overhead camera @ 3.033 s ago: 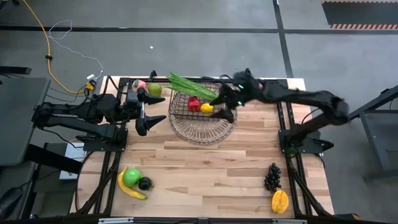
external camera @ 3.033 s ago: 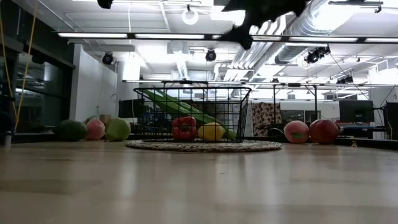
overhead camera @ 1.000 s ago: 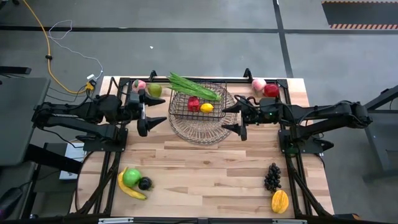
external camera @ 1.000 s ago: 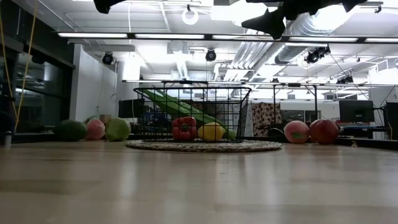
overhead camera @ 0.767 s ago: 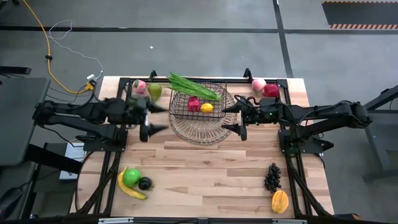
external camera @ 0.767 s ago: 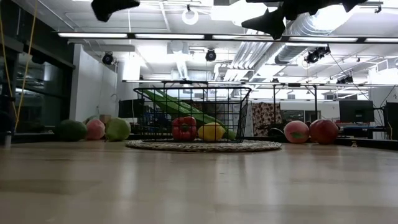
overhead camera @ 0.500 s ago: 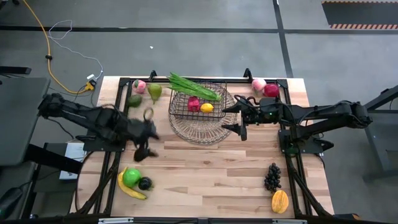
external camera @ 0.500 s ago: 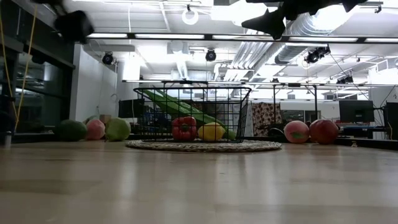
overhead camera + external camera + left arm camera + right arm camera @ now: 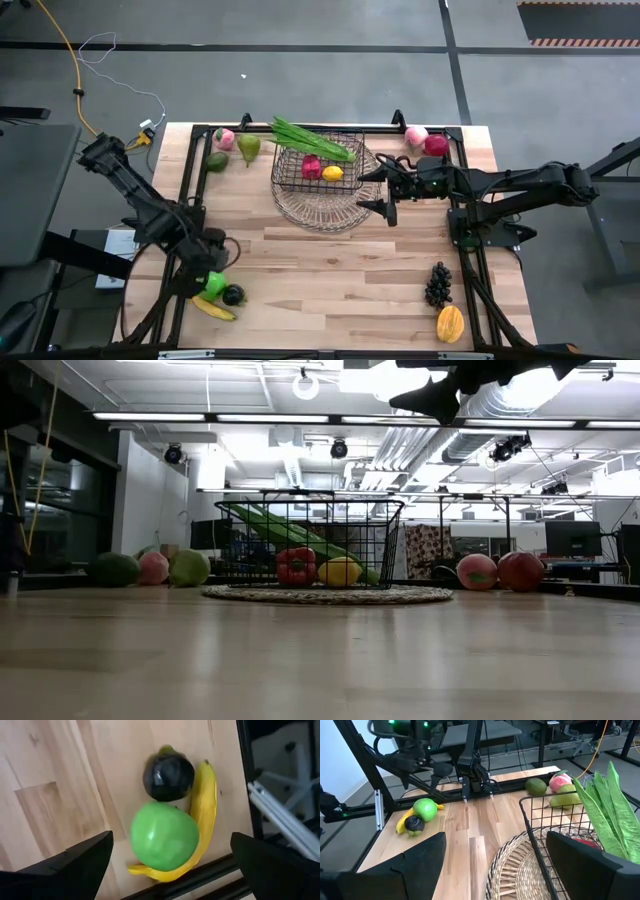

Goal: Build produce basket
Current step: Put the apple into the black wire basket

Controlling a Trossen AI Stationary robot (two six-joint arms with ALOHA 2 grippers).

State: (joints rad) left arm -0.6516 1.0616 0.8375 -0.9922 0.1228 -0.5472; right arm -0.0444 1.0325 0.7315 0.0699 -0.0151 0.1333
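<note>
Left gripper (image 9: 167,857) was seen wide open, nothing held, positioned over the green apple (image 9: 164,836) in the left wrist view. In the high view it (image 9: 205,272) was located lower left of frame, right above the fruit cluster at the table's near-left corner. The cluster was made up of the green apple (image 9: 211,284), a dark plum (image 9: 233,295) touching it, and a yellow banana (image 9: 213,307) curved round both. In the left wrist view the plum (image 9: 168,776) was seen touching the apple, with the banana (image 9: 200,820) along their side.

Right gripper (image 9: 377,190) was seen open and empty, held just right of the basket (image 9: 345,150) in the upper centre of the high view. Only its fingers (image 9: 430,398) were visible at the top of the low view.

The basket was set on a round woven mat (image 9: 325,208). Inside it a red fruit (image 9: 312,166) and a lemon (image 9: 333,173) were seen side by side, with a green leafy bunch (image 9: 310,140) laid across the rim, sticking out toward the upper left.

Upper left of the basket, a pink peach (image 9: 224,137), a pear (image 9: 248,147) and a green mango (image 9: 216,161) were grouped. Upper right, a second peach (image 9: 415,135) and a red apple (image 9: 435,145) were touching. Lower right, dark grapes (image 9: 438,284) and a yellow-orange mango (image 9: 450,323) were placed near each other.
</note>
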